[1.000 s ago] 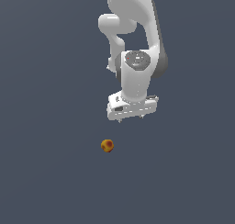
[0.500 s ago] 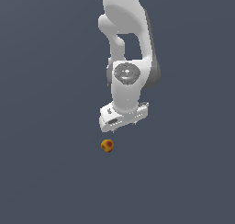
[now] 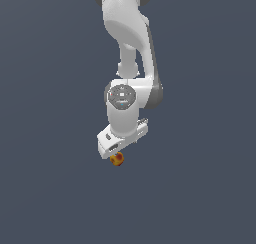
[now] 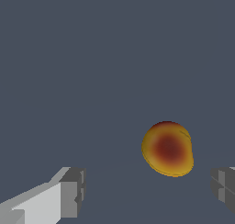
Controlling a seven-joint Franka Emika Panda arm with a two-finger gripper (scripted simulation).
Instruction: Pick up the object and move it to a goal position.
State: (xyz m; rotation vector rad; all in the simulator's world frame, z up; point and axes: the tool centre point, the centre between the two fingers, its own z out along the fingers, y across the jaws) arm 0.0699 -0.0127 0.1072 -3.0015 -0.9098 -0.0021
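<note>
Poised just above ball (image 3: 117,160), at gripper's (image 3: 116,150) four o'clock; fingers (image 4: 69,193) spread apart. Off-centre between pads: closing now risks nudging it away.

Your inventory reads: one orange-yellow ball (image 3: 117,160) with red spots; one white robot arm (image 3: 127,63); one gripper (image 3: 116,149) on it, showing two fingers (image 4: 72,192) in the wrist view.
</note>
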